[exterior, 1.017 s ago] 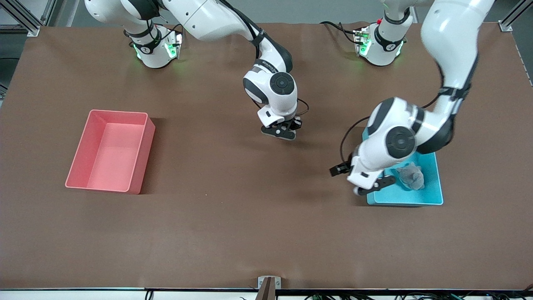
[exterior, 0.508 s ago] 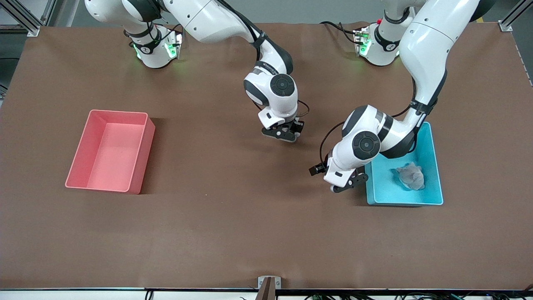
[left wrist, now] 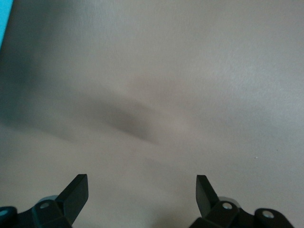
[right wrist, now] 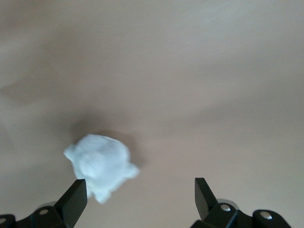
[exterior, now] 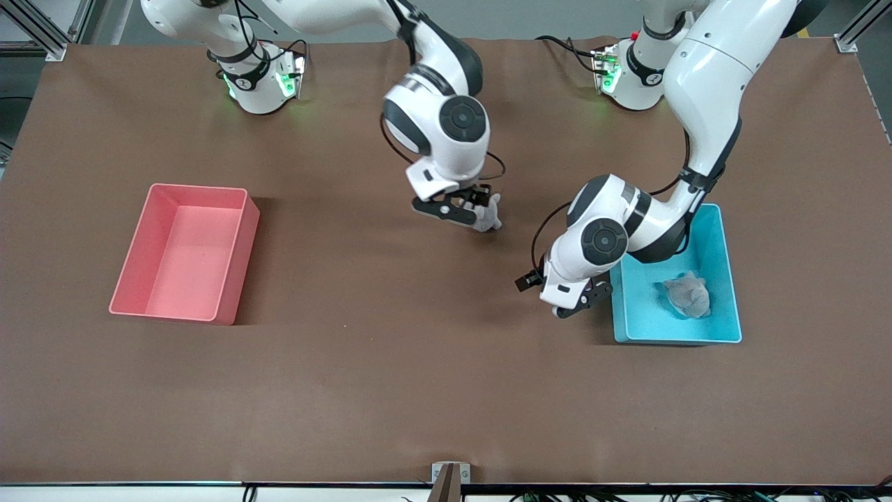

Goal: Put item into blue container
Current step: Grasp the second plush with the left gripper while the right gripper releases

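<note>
Hovering spread over the table: right gripper (exterior: 465, 213) above a white wad (exterior: 488, 215) | left gripper (exterior: 584, 298), spread, beside the blue bin (exterior: 725, 333) | grey item (exterior: 688, 294) in; wad left.

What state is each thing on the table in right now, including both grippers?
blue container: upright, holding a grey crumpled item.
pink bin: upright, empty.
white crumpled item: lying loose on the table.
right gripper: open, over the white item.
left gripper: open, empty, over bare table beside the blue container.
</note>
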Robot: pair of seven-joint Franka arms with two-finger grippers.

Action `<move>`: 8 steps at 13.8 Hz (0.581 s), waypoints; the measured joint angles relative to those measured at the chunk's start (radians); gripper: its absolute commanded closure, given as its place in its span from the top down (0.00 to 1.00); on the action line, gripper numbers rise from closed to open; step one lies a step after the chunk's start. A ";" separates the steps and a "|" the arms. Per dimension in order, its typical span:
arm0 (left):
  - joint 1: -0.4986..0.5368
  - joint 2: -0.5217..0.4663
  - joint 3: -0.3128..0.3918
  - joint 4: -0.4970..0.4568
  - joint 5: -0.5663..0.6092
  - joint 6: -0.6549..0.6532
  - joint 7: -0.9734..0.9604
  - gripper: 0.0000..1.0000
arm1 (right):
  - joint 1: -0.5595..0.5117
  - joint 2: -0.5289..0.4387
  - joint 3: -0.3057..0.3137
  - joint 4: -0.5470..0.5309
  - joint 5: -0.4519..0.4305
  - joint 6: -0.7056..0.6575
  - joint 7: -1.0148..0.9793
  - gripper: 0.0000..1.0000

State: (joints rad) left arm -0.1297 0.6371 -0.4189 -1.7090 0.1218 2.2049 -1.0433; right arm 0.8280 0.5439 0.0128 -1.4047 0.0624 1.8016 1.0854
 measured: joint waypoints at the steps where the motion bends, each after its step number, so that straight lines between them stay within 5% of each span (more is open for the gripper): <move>1: -0.005 0.000 -0.009 -0.007 0.000 0.000 -0.032 1.00 | -0.032 -0.056 0.000 -0.004 0.000 -0.070 -0.037 1.00; 8: -0.099 0.000 -0.072 -0.038 0.000 0.000 -0.398 1.00 | -0.306 -0.431 -0.006 -0.283 0.000 -0.184 -0.437 1.00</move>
State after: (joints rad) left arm -0.2288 0.6368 -0.4907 -1.7473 0.1218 2.2053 -1.4409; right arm 0.5218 0.1132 0.0071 -1.6876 0.0624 1.6180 0.6488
